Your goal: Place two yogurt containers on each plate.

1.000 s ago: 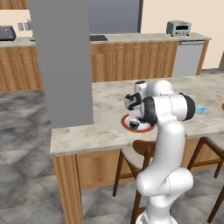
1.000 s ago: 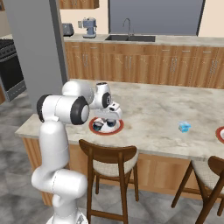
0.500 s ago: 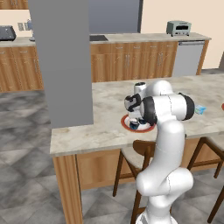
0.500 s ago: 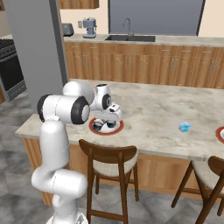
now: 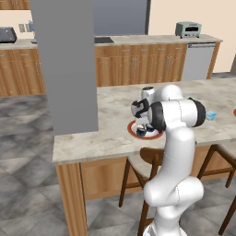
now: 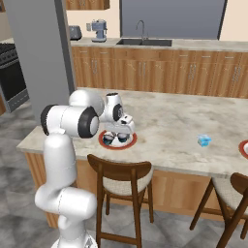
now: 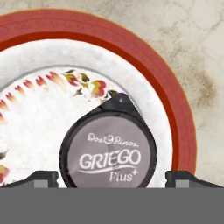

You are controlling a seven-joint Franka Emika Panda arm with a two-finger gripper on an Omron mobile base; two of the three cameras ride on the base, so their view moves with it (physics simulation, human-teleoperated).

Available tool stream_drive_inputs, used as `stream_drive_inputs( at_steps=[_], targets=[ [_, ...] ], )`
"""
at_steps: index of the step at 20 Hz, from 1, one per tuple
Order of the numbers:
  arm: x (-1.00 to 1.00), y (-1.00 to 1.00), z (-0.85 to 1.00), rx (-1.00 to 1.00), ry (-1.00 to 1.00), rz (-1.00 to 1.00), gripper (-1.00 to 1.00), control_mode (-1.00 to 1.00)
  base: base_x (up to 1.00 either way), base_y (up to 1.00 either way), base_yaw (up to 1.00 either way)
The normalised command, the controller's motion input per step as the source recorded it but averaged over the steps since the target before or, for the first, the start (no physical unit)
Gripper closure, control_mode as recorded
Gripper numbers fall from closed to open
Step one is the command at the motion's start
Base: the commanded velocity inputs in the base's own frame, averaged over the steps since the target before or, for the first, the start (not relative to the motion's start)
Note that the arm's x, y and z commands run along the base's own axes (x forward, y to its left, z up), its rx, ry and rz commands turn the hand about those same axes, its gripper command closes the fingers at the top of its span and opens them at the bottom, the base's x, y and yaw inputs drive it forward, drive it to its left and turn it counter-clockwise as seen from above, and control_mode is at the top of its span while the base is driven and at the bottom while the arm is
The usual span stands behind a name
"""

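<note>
The end effector (image 7: pixel 112 179) hangs straight over the round white plate with the broad red rim (image 7: pixel 144 57), and its two dark fingertips (image 7: pixel 41 178) stand wide apart, one on each side of a dark round yogurt cup with a grey "Griego" lid (image 7: pixel 108 151), with clear plate showing between each tip and the cup. That is a released end effector, holding nothing. The cup sits upright on the plate's white floral centre, directly below and between the tips, so being round it offers no long axis to line up with.

From the right base view, a second dark round cup (image 6: pixel 108 137) sits just beside the first on that same plate (image 6: pixel 117 144), which rests on the pale marble tabletop (image 6: pixel 169 121).

I'd judge this plate has its pair. Well off along the tabletop lies the small light blue boxy container (image 6: pixel 204 140), near the red edge of another plate (image 6: pixel 243 148). The next reach probably goes that way.
</note>
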Motion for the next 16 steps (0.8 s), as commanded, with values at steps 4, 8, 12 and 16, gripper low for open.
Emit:
stream_drive_inputs(
  at_steps=[4,8,12,16],
  targets=[
    [-0.18,0.00,0.30,0.00,-0.02,0.00,-1.00,-1.00,0.00,0.00,0.00],
    [-0.28,0.03,0.57,0.00,-0.09,0.00,-1.00,-1.00,0.00,0.00,0.00],
    [-0.39,0.14,0.69,0.00,0.00,0.00,-1.00,-1.00,0.00,0.00,0.00],
    [-0.34,0.35,0.75,-0.04,0.00,0.00,-1.00,-1.00,0.00,0.00,0.00]
  ],
)
